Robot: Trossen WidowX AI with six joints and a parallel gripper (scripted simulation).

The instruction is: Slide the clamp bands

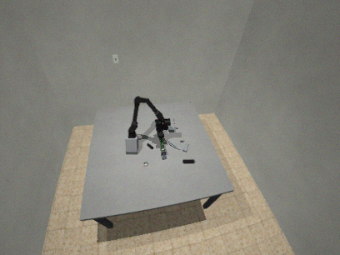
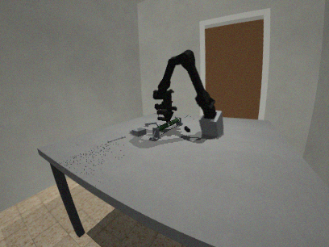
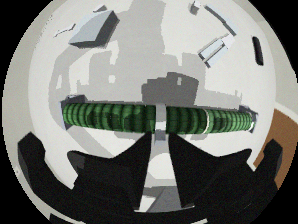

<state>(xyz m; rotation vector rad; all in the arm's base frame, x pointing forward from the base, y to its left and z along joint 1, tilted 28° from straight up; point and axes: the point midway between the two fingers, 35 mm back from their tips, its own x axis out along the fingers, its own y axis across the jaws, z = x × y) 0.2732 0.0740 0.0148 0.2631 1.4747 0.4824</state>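
Lighting dim and even, grey overall. Soft shadows fall under the arm on the worktop (image 1: 125,187) and beneath it on the floor. Top and exterior views low in resolution, small parts blurred. Wrist view is a fisheye circle, edges strongly curved, black corners; no glare.

Grey worktop (image 1: 125,187) on dark legs carries the arm's grey base block (image 1: 132,146) near the middle. Small black block (image 1: 188,161) lies toward the right edge; a small round metal piece (image 1: 145,164) sits just in front of the base block. Green ribbed hose (image 1: 162,148) on its holder lies between them.
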